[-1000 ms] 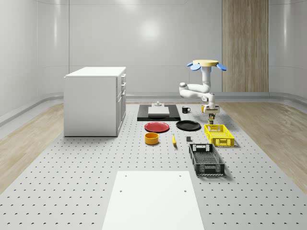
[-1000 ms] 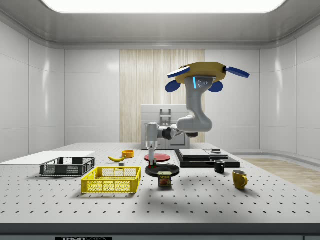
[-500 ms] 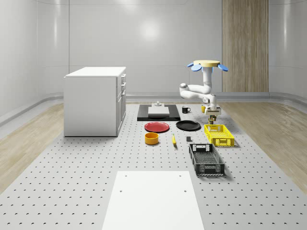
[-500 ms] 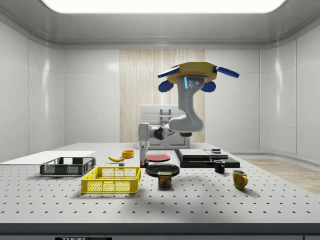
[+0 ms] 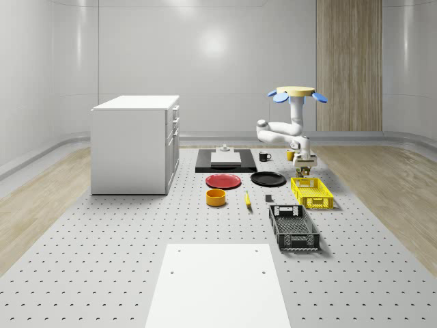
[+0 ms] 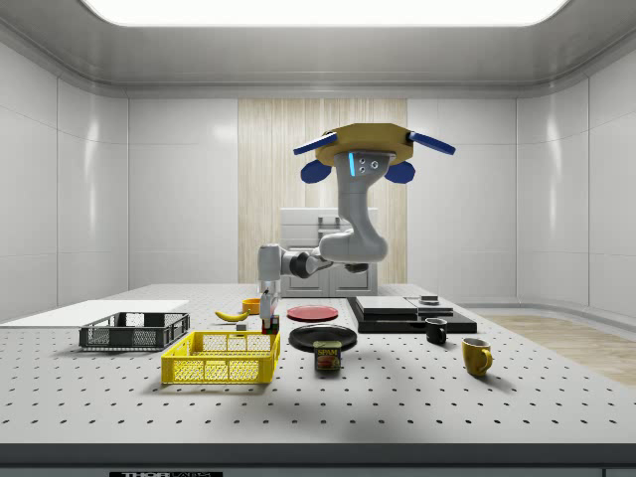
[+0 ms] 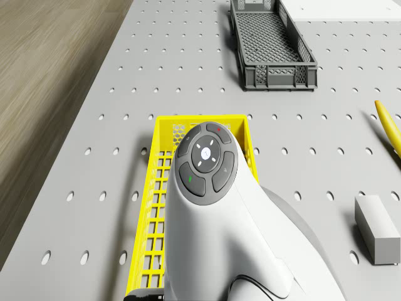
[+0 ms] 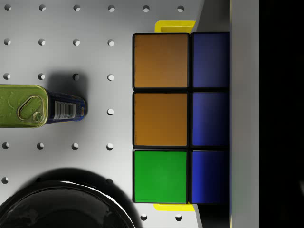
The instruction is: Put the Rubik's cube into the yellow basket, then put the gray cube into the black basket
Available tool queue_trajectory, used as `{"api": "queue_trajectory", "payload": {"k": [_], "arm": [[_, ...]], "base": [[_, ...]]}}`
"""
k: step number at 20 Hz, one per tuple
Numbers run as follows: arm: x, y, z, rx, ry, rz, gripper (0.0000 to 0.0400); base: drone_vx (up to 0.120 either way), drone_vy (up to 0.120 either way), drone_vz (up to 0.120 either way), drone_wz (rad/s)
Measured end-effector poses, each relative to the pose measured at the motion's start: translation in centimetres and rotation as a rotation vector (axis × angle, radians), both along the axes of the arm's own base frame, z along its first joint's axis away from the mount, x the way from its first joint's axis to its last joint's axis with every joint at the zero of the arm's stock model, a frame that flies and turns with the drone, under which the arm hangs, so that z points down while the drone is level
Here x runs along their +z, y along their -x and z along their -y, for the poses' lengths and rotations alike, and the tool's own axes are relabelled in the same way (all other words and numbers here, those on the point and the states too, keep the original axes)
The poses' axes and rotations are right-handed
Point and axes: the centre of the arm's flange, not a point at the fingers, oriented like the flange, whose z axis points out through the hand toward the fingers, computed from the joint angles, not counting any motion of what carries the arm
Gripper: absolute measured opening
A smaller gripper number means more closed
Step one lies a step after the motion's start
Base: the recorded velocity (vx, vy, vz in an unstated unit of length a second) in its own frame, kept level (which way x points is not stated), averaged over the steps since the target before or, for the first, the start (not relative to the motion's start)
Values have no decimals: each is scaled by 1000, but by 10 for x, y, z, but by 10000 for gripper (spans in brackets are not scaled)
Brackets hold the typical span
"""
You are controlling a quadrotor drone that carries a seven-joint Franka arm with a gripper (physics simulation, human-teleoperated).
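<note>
My gripper [image 6: 269,320] is shut on the Rubik's cube [image 6: 269,324], whose orange, green and blue tiles [image 8: 161,118] face the wrist camera. It hangs just above the yellow basket [image 6: 222,359] at the basket's right end in the side view, the end nearest the black plate. Yellow rim bits [image 8: 174,25] peek out behind the cube. The drone [image 5: 298,92] hovers above and behind that basket [image 5: 312,193]. The gray cube [image 7: 376,229] lies on the table between the banana and the baskets [image 5: 269,199]. The black basket [image 5: 293,227] stands in front of the yellow one, nearer the camera.
A black plate [image 5: 268,179] and a red plate [image 5: 224,181] lie left of the yellow basket in the whole-scene view. A meat tin [image 8: 40,105] sits beside the basket's end. A banana [image 7: 390,127], an orange bowl [image 5: 216,197], two mugs [image 6: 477,355] and a white cabinet [image 5: 135,143] stand around.
The drone and arm have moved toward the side view's left, carrying the Rubik's cube from beside the black plate to the yellow basket's end at about the same height.
</note>
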Motion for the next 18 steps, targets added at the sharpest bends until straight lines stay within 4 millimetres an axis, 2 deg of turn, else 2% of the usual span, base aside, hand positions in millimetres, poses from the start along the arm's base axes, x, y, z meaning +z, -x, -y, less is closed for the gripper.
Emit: {"api": "queue_trajectory", "payload": {"k": [12,16,18], "arm": [[0,0,0,0,0,0,288],[0,0,0,0,0,0,288],[0,0,0,0,0,0,288]], "base": [[120,0,0,0],[120,0,-110,0],[120,0,-40,0]]}}
